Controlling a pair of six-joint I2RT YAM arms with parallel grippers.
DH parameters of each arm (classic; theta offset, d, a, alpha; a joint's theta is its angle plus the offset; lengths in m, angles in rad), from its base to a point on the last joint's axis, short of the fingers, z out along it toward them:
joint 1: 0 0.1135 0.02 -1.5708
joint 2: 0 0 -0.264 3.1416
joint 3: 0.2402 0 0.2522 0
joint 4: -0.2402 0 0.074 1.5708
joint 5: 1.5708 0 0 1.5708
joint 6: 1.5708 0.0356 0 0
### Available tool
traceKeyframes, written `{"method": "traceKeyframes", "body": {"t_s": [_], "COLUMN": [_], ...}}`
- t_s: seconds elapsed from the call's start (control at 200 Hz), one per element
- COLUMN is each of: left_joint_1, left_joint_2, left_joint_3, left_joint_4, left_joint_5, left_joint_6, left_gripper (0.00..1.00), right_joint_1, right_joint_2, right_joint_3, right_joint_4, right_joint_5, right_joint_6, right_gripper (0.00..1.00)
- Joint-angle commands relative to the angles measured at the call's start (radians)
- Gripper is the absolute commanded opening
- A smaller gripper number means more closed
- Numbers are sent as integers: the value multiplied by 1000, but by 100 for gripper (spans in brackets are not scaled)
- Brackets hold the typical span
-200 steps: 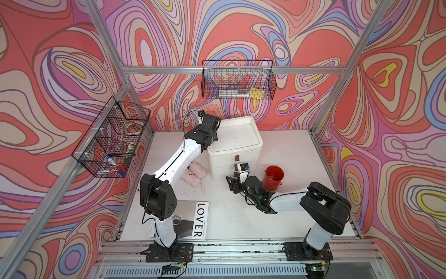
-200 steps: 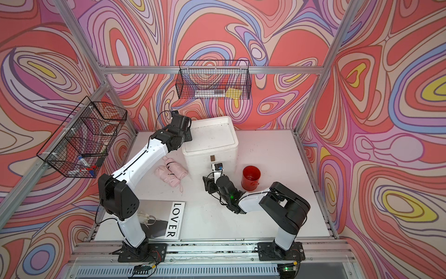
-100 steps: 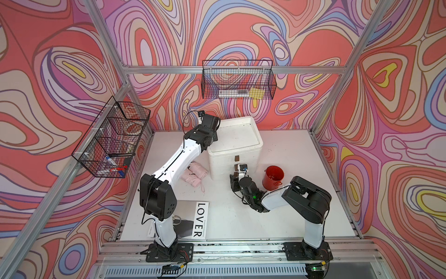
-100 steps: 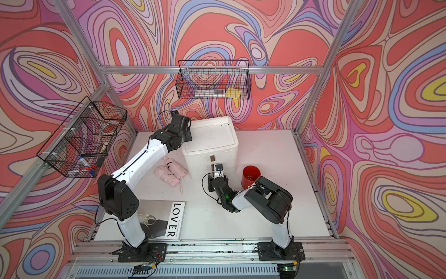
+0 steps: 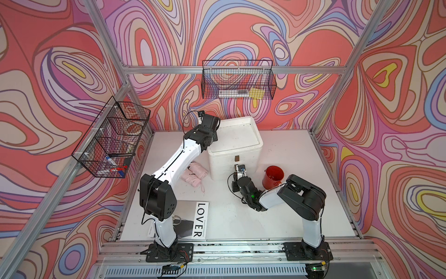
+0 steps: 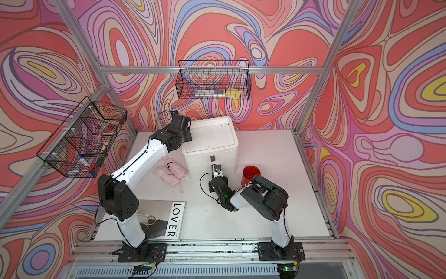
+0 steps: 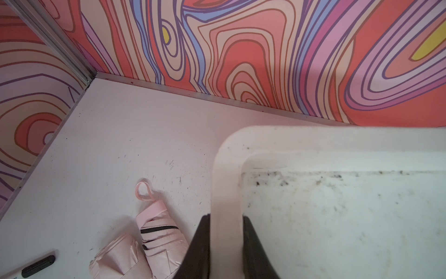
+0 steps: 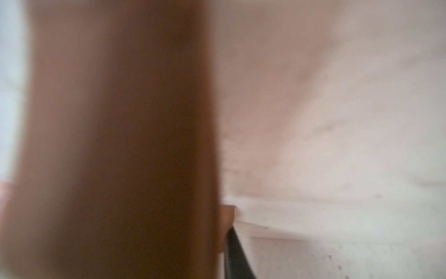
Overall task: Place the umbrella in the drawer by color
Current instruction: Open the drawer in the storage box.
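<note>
Bracing for a pull, the white drawer unit [image 5: 235,135] is pinched at its rim by the left gripper [image 7: 225,218], and its brown handle [image 8: 228,213] is clamped by the right gripper [image 5: 238,169].

This is a robot test cell in a lab. A left arm [image 5: 178,157] and a right arm [image 5: 299,200] are bolted to an aluminium rail [image 5: 241,251] at the edge of a white desk [image 5: 289,157]. Aluminium posts [image 5: 364,36] frame walls [image 5: 241,31] printed with swirls, and wire baskets [image 5: 237,82] hang from that frame.
</note>
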State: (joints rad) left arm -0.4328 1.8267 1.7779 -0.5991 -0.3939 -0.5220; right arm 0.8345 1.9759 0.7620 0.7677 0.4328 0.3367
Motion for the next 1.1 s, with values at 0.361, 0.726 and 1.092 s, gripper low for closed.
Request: {"method": "traceKeyframes", "body": {"t_s": [0.361,0.726,1.092], "left_joint_1": [-14,-14,-14], "left_joint_2": [44,96,108], "left_joint_3": [39,107,103], "left_joint_4": [-109,-120,-114], "left_joint_5": [119,116,156], "left_joint_6": [-42,-30,-6], "left_gripper": [2,2,1], "right_joint_1": [20,177,271], "right_joint_2": [-243,-400,-485], "right_joint_3": [-52,-120,-160], "right_joint_4": [-196,-425,-567], "right_joint_5": [-68,-64,-23], "right_joint_6": [68,196,246], "right_gripper": [0,0,0]}}
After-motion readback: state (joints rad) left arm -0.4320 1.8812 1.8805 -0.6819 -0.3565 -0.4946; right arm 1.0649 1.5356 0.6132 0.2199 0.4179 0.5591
